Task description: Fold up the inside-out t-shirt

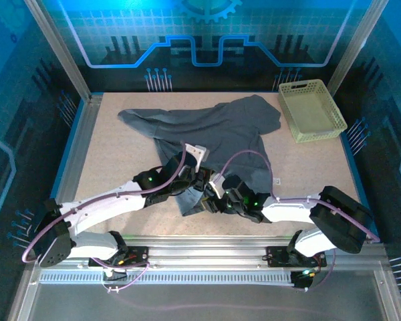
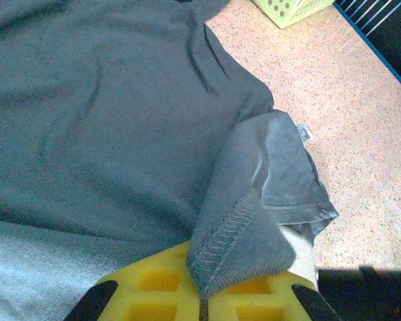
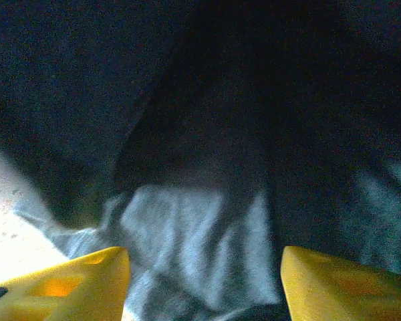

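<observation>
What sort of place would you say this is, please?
Probably a robotics test cell: blue circuit-print panels enclose a speckled table, with two arms bolted at its near edge.

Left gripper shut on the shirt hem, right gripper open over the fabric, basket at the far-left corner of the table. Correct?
Not quite. The basket sits at the far-right corner, as the top external view shows. The rest holds: the left gripper is shut on a hem of the t-shirt, and the right gripper is open over the fabric.
</observation>
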{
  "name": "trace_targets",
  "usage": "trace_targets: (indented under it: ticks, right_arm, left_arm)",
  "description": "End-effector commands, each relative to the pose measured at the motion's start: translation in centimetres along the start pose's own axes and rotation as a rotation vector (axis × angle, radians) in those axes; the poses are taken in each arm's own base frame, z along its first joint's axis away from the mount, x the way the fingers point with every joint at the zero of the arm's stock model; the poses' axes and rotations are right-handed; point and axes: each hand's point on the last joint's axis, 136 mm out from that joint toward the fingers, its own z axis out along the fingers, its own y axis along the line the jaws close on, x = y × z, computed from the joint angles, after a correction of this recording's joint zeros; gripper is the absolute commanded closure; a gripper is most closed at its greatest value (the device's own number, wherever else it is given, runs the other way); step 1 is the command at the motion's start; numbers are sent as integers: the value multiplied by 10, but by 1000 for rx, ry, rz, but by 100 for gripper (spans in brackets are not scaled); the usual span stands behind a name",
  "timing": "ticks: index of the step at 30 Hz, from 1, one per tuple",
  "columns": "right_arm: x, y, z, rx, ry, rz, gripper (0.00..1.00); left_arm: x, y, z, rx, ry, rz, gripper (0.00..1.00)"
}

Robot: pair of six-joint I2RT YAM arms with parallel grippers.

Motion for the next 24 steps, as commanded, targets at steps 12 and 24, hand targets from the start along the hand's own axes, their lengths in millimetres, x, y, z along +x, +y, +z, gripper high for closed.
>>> trace_targets:
  ticks: [12, 24]
  right_arm:
    - [-44, -63, 2, 347, -210, 139, 37]
    - [-55, -66, 19, 473, -294, 96, 35]
  left_arm:
    - [-30, -26, -12, 98, -31, 7, 89]
    - [-71, -49, -17, 173, -71, 18, 87]
